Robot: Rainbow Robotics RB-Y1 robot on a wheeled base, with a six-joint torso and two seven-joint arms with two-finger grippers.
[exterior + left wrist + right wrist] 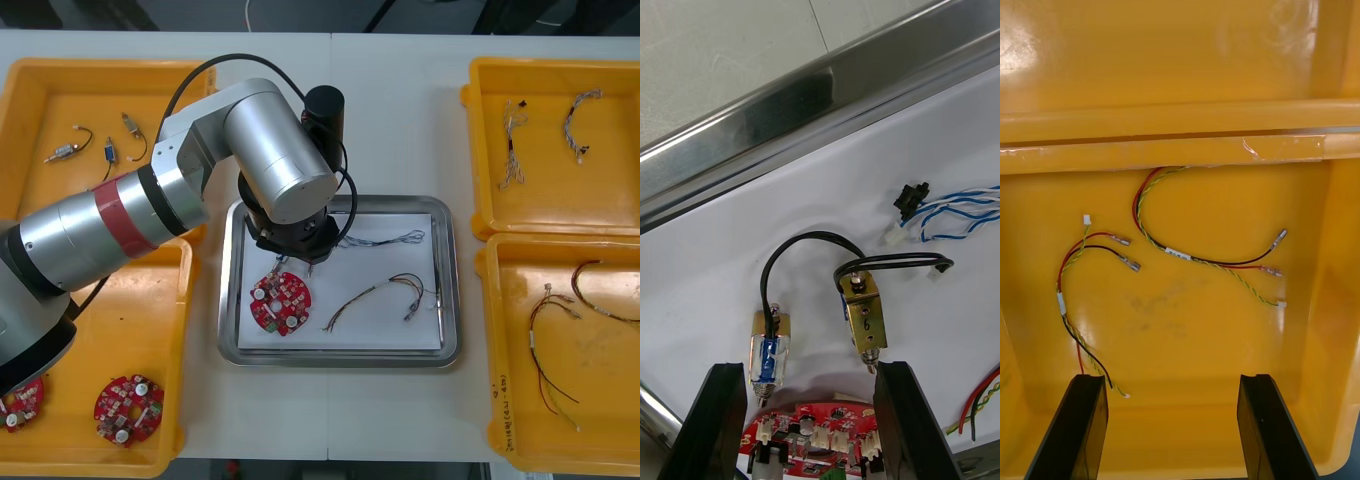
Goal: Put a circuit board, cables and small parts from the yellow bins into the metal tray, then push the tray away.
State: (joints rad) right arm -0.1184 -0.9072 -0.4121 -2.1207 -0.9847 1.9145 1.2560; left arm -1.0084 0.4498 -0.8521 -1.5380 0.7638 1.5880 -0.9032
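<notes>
My left gripper (809, 367) hangs open low over the metal tray (447, 345), near its left end, where my left arm (275, 165) reaches in. Two small metal parts (865, 321) (769, 358) with black cables lie on the tray's white floor between the fingers, untouched. Beside them in the tray are a round red circuit board (281, 303) (814, 442), a twisted blue and white cable (388, 239) (959, 214) and a red and yellow cable (385, 293). My right gripper (1169, 381) is open above red and yellow cables (1199, 259) in a yellow bin (1180, 142).
The upper left bin (30, 95) holds small metal parts (65, 151). The lower left bin (150, 300) holds circuit boards (128, 408). Blue and white cables (513, 140) lie in the upper right bin (480, 150), red and yellow cables (545, 340) in the lower right bin (490, 330).
</notes>
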